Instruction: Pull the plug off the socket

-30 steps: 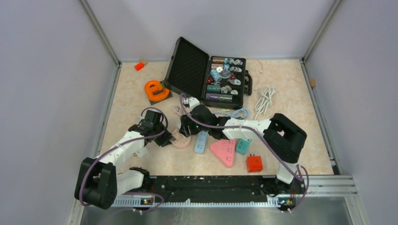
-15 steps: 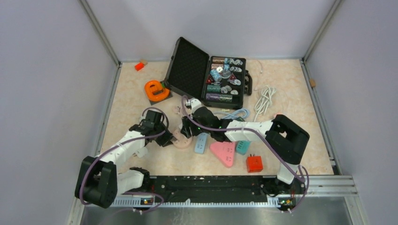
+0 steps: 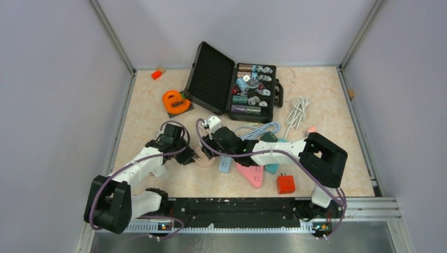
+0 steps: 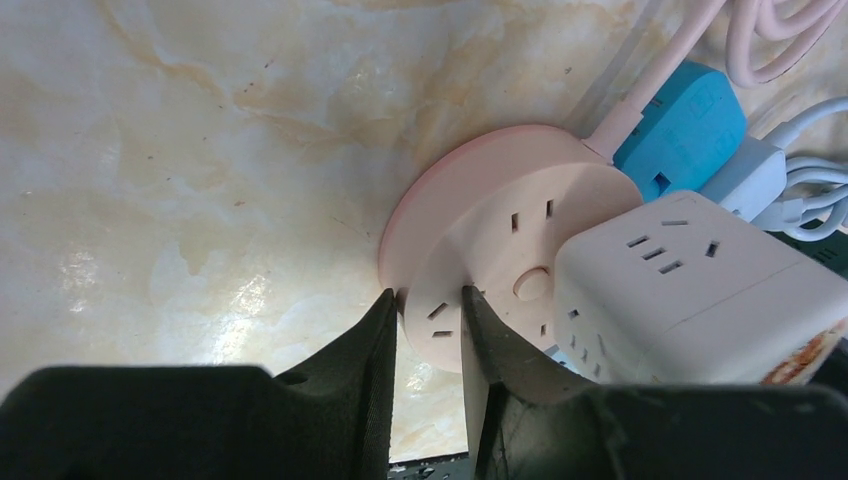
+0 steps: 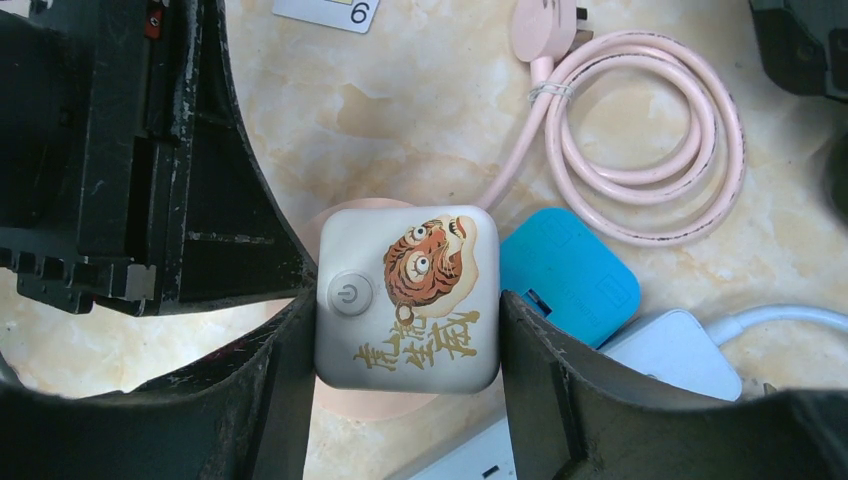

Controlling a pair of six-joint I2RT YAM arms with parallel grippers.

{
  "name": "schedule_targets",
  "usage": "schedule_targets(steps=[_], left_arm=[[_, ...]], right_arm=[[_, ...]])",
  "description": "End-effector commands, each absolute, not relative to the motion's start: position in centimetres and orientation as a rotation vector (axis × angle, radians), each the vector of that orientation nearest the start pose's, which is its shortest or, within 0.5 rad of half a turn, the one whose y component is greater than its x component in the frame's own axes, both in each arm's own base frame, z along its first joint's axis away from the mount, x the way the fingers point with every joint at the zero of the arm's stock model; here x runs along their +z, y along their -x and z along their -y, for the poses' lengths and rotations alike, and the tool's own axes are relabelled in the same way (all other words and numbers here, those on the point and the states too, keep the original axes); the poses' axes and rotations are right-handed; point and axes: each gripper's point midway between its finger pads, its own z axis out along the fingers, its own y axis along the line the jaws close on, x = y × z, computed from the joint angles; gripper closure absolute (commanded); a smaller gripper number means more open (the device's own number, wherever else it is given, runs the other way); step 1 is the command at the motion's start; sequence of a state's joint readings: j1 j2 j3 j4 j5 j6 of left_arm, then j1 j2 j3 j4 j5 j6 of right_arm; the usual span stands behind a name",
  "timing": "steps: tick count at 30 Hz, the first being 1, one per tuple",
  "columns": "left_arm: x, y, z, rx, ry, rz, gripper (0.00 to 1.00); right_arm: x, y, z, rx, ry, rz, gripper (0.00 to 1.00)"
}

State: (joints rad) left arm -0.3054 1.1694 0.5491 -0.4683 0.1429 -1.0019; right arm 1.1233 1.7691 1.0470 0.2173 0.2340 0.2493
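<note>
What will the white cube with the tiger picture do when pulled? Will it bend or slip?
This white cube plug looks like hard plastic, so it probably won't bend. Its smooth flat sides might slip a little in the right gripper. It may stick at first; the left gripper pinching the round pink socket likely stops that lifting too.

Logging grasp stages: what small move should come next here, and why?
Probably the right gripper pulls the white cube plug straight off the pink round socket: it clamps the cube on both sides, and the left gripper pinches the socket's rim.
</note>
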Motion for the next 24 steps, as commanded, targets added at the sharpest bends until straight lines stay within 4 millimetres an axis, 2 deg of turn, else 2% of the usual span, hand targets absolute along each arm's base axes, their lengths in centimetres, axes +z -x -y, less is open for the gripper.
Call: schedule_targets(steps=[1,3,7,9,12,17,21,24], left_arm=[[1.1,-18.2,11.5,-0.408,0.943,-2.759,0.72],[1.2,-18.2,11.5,-0.410,0.944,-2.755,0.72],[1.3,-18.3,11.6,-0.410,0.941,-2.754,0.72],[1.5,-18.5,11.5,-0.410,0.938,-2.749,0.72],[2.3,-18.9,11.5,-0.415,0.925,-2.729,0.71],[5.1,-20.6,11.8,-0.461,0.884,-2.653,0.65],[7.8,-22.2,12.5,-0.548,0.835,-2.587,0.53],[10.0,-23.3,12.7,-0.588,0.807,-2.532,0.45]], right_arm=[[22.0,-25.0,-45.5,0.987,0.554,-1.717,1.00],[22.4,-24.6,-45.7,1.004,0.563,-1.707,1.00],[21.5,-23.7,-46.6,0.862,0.641,-1.704,1.00],[21.3,-24.1,-46.2,0.840,0.617,-1.718,1.00],[22.1,-25.0,-45.1,0.803,0.543,-1.731,1.00],[22.7,-26.3,-42.7,0.752,0.414,-1.789,1.00],[22.7,-26.7,-41.1,0.747,0.343,-1.835,1.00],[22.7,-26.4,-40.7,0.767,0.331,-1.842,1.00]])
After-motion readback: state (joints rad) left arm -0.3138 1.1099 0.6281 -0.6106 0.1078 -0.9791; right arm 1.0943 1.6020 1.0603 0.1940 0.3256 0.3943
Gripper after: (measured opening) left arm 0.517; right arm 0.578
